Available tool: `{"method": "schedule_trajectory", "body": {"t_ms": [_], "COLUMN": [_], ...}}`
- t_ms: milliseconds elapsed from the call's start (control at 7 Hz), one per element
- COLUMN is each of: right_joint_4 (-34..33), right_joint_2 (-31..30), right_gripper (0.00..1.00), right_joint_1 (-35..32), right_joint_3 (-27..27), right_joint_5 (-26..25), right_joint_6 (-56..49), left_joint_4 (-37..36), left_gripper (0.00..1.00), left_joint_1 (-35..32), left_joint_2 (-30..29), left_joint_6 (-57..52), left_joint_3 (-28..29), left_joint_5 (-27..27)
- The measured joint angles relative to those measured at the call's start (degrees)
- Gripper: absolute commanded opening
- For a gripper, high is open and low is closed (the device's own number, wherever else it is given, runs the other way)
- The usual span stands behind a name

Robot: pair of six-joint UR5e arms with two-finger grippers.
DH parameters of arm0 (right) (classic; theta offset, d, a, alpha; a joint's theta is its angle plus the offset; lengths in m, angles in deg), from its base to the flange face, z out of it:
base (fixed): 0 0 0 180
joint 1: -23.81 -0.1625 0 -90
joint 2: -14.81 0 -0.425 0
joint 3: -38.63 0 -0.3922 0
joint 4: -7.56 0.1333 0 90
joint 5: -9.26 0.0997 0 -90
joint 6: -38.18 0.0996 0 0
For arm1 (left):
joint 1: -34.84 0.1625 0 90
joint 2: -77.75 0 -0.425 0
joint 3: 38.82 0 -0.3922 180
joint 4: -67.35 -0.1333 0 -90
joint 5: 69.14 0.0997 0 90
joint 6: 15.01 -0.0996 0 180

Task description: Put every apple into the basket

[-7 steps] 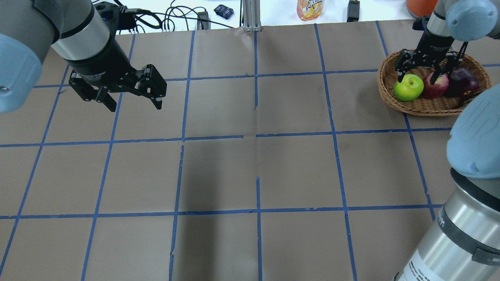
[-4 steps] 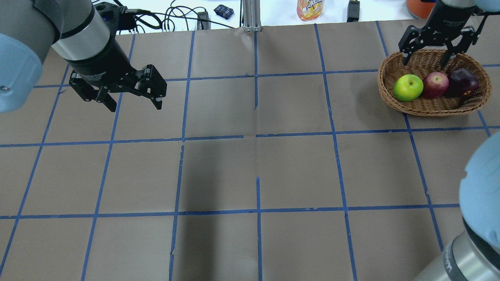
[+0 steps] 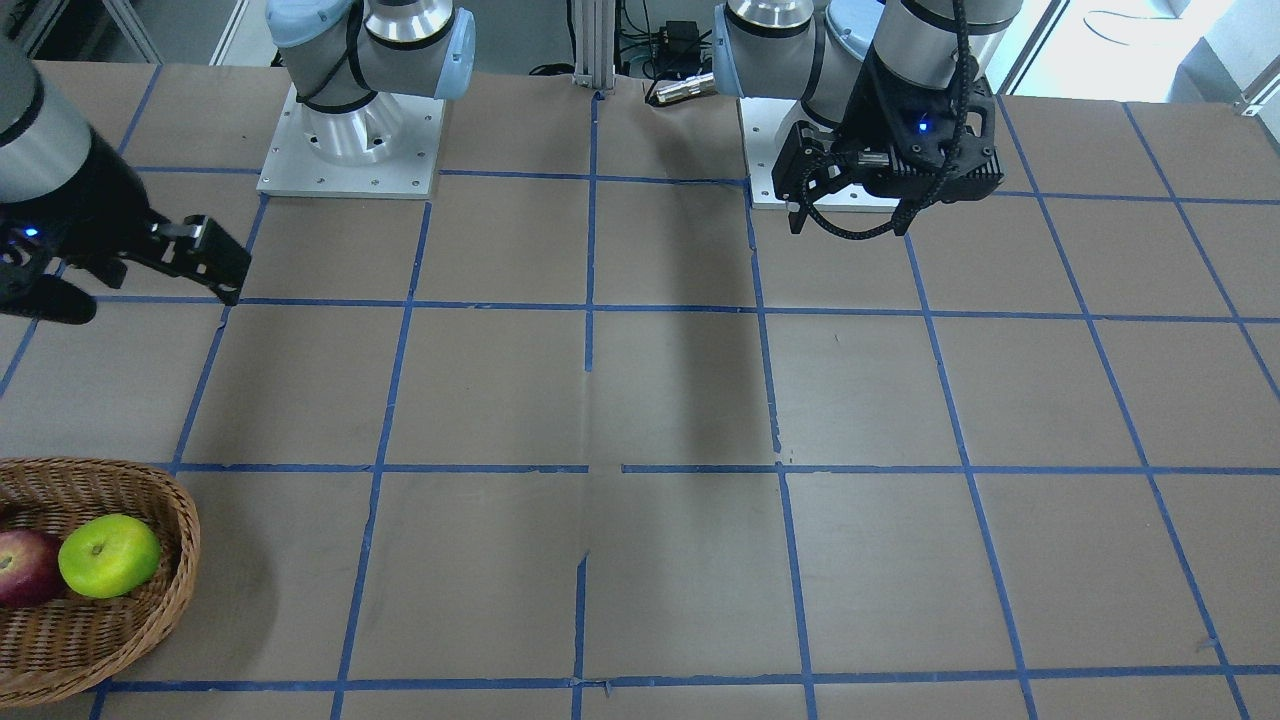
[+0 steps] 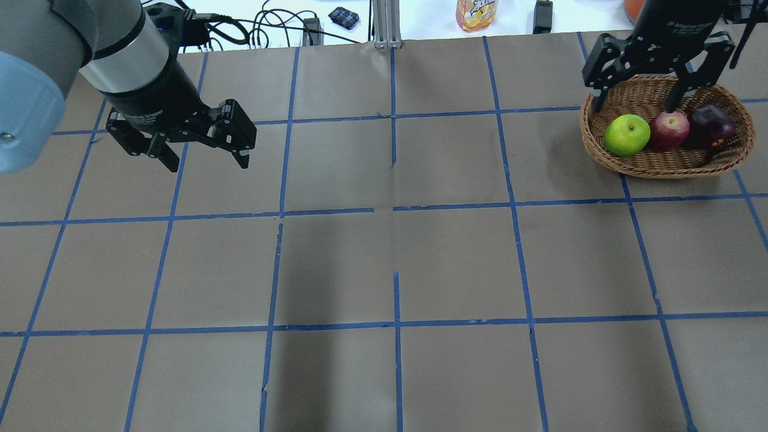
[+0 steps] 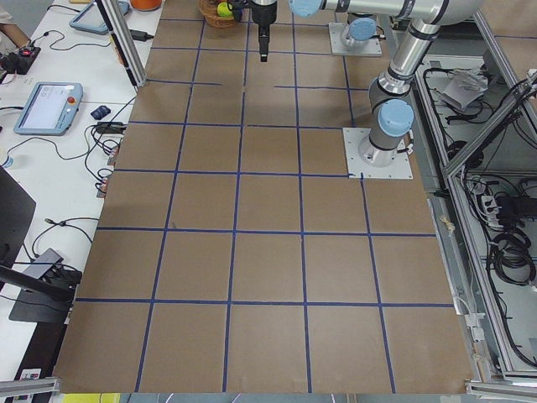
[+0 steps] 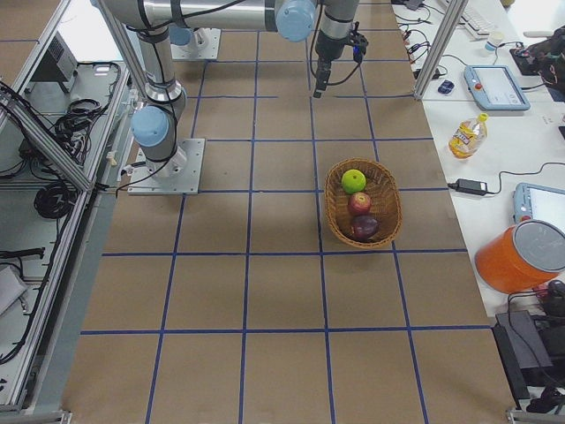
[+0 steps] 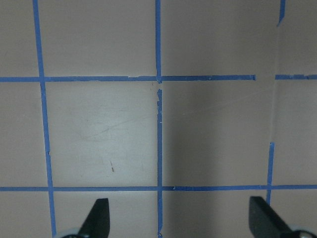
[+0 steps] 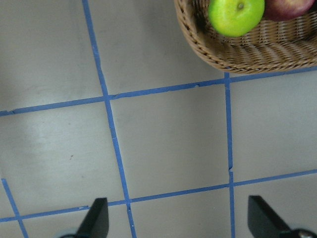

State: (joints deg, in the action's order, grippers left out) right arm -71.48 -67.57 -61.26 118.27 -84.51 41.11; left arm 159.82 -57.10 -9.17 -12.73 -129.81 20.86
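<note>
The wicker basket (image 4: 660,171) stands at the table's far right. In it lie the lime green apple (image 4: 626,134), the red apple (image 4: 669,129) and the dark maroon apple (image 4: 711,125), side by side. My right gripper (image 4: 633,99) is open and empty, high over the bare table beside the basket and clear of the apples. Its wrist view shows the basket (image 8: 247,52), the green apple (image 8: 236,15) and the red apple (image 8: 287,7) at the top edge. The front-facing view shows the basket (image 3: 185,560) at lower left. My left gripper (image 4: 207,163) hangs open and empty over the far left of the table.
The brown table cover carries a blue tape grid. A juice bottle (image 4: 477,13) and cables (image 4: 264,27) lie past the back edge. An orange bucket (image 6: 521,256) and tablets stand on the side bench beyond the basket.
My right gripper has lifted out of the basket, where its open fingers stood around the red apple, and now is high over the bare table beside the basket. The apples and the left arm have not moved.
</note>
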Motion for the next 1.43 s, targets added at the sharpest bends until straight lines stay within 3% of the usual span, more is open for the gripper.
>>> {"method": "schedule_trajectory", "body": {"t_ms": [571,1429], "right_joint_4": [-0.35,-0.63], "right_joint_2": [-2.60,-7.20], "right_gripper": [1.00,1.00], "right_joint_1": [-5.60,-4.62], "right_joint_3": [1.79,7.71], "right_joint_5": [3.36,3.61], "right_joint_6": [6.21,-0.12], "left_joint_4": [-0.03,-0.08], "left_gripper": [1.00,1.00], "left_joint_1": [0.14,0.23], "left_joint_2": [-0.14,-0.09], "left_joint_6": [-0.06,-0.09], "left_joint_3": [-0.04,-0.03], "left_joint_5": [0.06,0.33]}}
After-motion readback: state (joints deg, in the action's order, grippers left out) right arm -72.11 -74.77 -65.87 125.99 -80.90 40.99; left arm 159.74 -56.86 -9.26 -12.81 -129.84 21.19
